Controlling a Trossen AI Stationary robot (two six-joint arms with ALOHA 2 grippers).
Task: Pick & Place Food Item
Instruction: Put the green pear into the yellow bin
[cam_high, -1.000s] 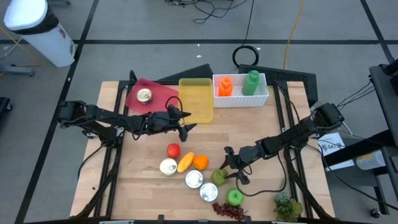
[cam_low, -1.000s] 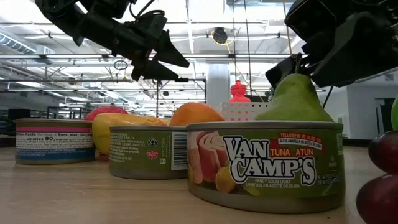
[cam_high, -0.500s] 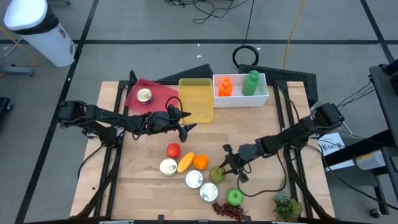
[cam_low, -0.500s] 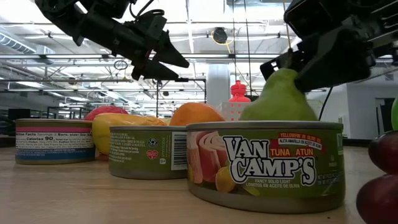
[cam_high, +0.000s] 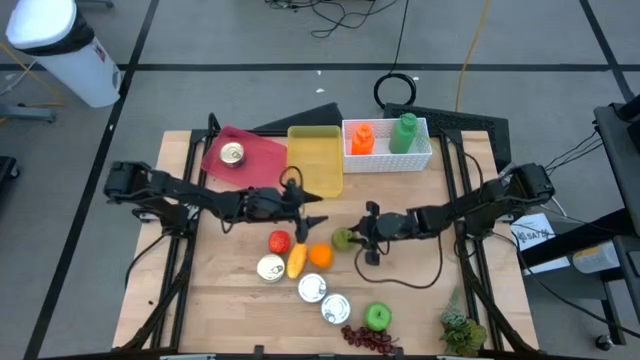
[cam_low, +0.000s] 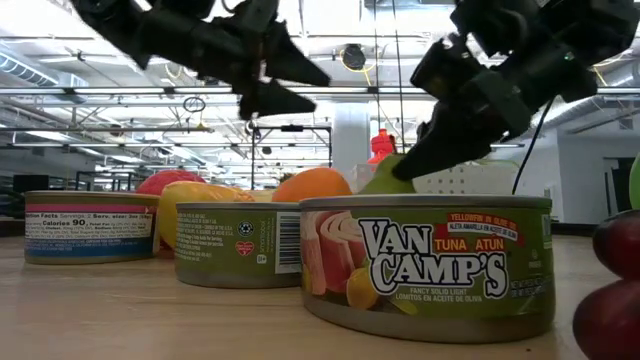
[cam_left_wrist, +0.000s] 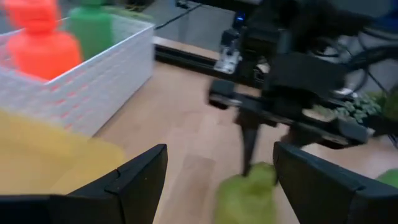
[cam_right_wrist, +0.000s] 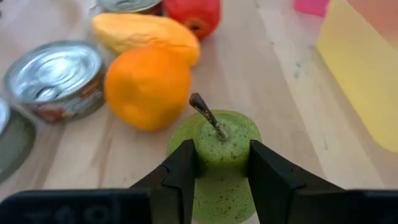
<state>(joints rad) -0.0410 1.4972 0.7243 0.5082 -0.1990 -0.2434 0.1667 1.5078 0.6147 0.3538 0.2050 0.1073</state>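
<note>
On the wooden table (cam_high: 240, 300) we found the right gripper (cam_high: 358, 236) clenched on a green pear (cam_high: 343, 238), its two dark fingers (cam_right_wrist: 180, 168) pressed against the fruit's sides just below the brown stem. The pear hung near the middle of the table, just beside an orange (cam_high: 321, 256) and in front of the yellow tray (cam_high: 314, 160). From the right wrist view we could see the orange (cam_right_wrist: 147, 84) close by the pear (cam_right_wrist: 217, 155), with a yellow mango (cam_right_wrist: 146, 36), a red apple (cam_right_wrist: 194, 14) and a tin can (cam_right_wrist: 55, 78) beyond it.

The left gripper (cam_high: 313, 208) hovered with its fingers spread apart and holding nothing, above the red apple (cam_high: 279, 241) and just in front of the yellow tray. Through the left wrist view we saw its two dark fingers (cam_left_wrist: 134, 180) parted, the pear (cam_left_wrist: 244, 198) and the right arm's gripper beyond them.

To the right of the tray stood a white basket (cam_high: 386, 158) holding an orange bottle (cam_high: 362, 140) and a green bottle (cam_high: 403, 133). A red plate (cam_high: 245, 150) with a small can on it sat at the tray's left. Nearer the front edge lay three tin cans (cam_high: 313, 287), a green apple (cam_high: 377, 318) and dark grapes (cam_high: 365, 339)
</note>
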